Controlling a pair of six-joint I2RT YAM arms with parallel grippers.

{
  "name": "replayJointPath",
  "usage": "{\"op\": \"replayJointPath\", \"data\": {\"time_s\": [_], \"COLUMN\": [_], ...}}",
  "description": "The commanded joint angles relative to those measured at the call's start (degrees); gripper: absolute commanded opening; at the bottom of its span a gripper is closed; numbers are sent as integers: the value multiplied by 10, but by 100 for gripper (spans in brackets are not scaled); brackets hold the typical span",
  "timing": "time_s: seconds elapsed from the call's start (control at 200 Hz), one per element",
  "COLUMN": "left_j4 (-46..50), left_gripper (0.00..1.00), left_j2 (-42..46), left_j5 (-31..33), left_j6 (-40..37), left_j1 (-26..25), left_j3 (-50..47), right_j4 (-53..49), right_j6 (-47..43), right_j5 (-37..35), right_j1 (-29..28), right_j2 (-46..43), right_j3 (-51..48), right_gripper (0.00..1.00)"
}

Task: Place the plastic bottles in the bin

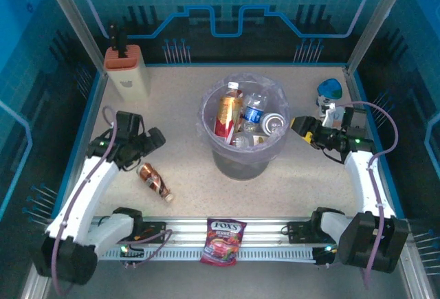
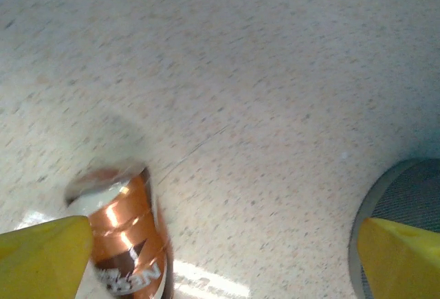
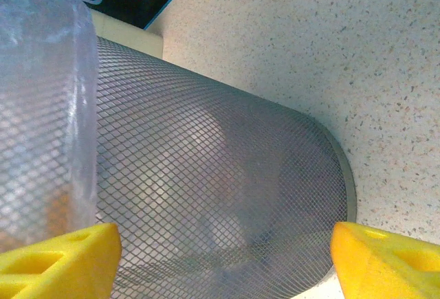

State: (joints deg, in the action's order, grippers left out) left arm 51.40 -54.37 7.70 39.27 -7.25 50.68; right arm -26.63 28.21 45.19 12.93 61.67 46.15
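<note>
From above, the bin (image 1: pixel 242 165) holds several plastic bottles (image 1: pixel 242 115). One brown bottle (image 1: pixel 155 181) lies on the tabletop (image 1: pixel 185 86) left of the bin, beside the left fingers (image 1: pixel 151 142). The right fingers (image 1: pixel 302 127) hover right of the bin.

Left wrist: fingers spread wide, empty, the brown bottle (image 2: pixel 127 244) by one finger.

Right wrist: fingers wide apart, empty, facing the bin (image 3: pixel 227 196).

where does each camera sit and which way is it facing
Top external: above and behind both arms, looking down on the table; both show.
Left wrist: by the left gripper, facing down at the brown bottle; yellow fingertips show.
Right wrist: by the right gripper, facing the bin's mesh wall; yellow fingertips show.
Shared: top and left wrist both see the bottle.
</note>
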Motion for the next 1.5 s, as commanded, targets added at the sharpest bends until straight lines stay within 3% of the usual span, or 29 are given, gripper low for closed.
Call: {"op": "replayJointPath", "data": {"time_s": [0.0, 0.205, 0.405, 0.75, 0.991, 1.111, 1.256, 1.496], "left_j4": [74, -15, -114, -159, -165, -143, -93, -44], "left_gripper": [99, 99, 99, 56, 46, 43, 39, 38], "left_j2": [34, 55, 35, 9, -5, -3, -13, -109], "left_j5": [35, -10, -32, -28, -30, -36, -43, -46], "left_j6": [77, 170, 194, 176, 161, 128, 71, -57], "left_j1": [0, 1, 2, 3, 2, 1, -14, -109], "left_j3": [-66, -182, -245, -231, -212, -146, 6, 331], "right_j4": [-14, -31, -41, -38, -40, -40, -40, -35], "right_j6": [-18, -33, -38, -27, -26, -26, -22, -11], "right_j5": [7, 3, -6, -11, -13, -12, -16, -14], "right_j1": [2, 2, 2, -3, -3, -3, -5, -12], "right_j2": [13, 18, 16, 1, -6, -5, -10, -14], "right_j3": [26, 39, 38, 31, 31, 35, 38, 39], "right_gripper": [81, 81, 81, 81, 80, 80, 80, 80]}}
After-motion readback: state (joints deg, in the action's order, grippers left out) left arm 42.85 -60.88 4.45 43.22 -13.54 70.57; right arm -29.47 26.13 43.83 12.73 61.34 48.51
